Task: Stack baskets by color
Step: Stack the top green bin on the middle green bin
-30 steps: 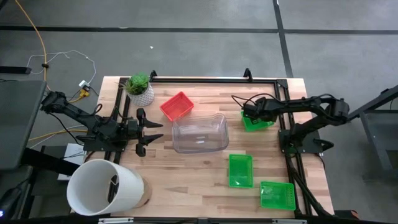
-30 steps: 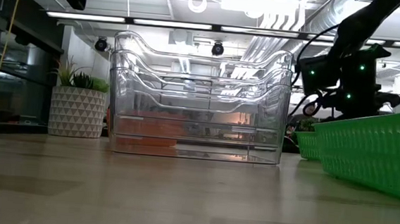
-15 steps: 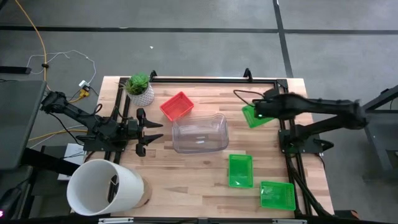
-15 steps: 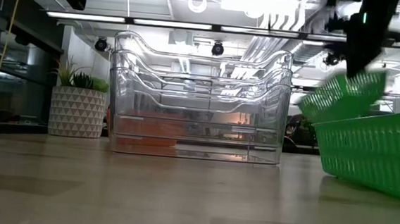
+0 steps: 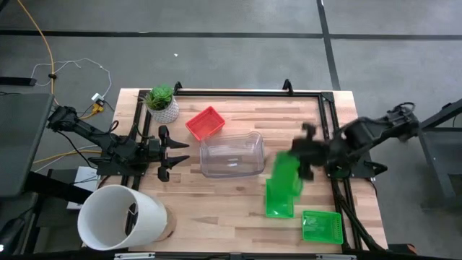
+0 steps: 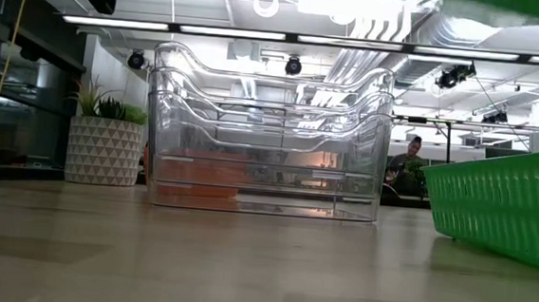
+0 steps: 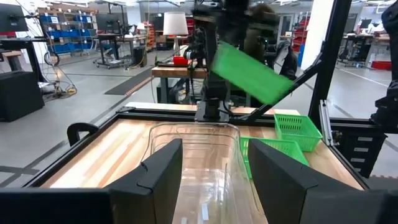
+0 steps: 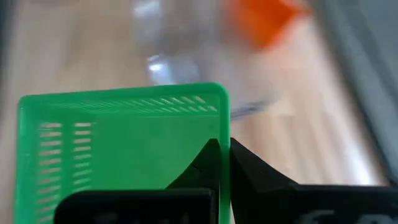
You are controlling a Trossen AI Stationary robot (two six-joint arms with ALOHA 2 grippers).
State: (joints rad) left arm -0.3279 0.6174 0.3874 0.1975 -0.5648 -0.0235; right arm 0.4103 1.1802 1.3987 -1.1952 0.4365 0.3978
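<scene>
My right gripper (image 8: 225, 149) is shut on a green basket (image 5: 286, 172), which hangs in the air over the table's right half. It is above a second green basket (image 5: 279, 198) that rests flat on the wood. A third green basket (image 5: 321, 226) lies near the front right corner. The red basket (image 5: 206, 123) sits at the far middle, and the clear baskets (image 5: 231, 154) stand nested at the centre. My left gripper (image 5: 177, 153) waits open at the table's left, pointing level at the clear baskets (image 7: 199, 162) without touching them. My right gripper pinches one side wall of the green basket at its rim (image 8: 222, 134), with one finger (image 8: 208, 165) inside the basket and the other (image 8: 252, 177) outside. The basket is lifted clear of the table and hangs tilted (image 7: 252, 71).
A potted plant (image 5: 162, 102) stands at the far left corner and a big white bucket (image 5: 119, 217) at the near left. A black frame (image 5: 238, 92) runs along the table's far and side edges. Bare wood lies between the clear baskets and the front edge.
My right gripper has risen from the far right of the table with the green basket. It has swung toward the near edge and the centre while rolling its wrist. The basket, flat on the wood before, now hangs tilted above the middle green basket.
</scene>
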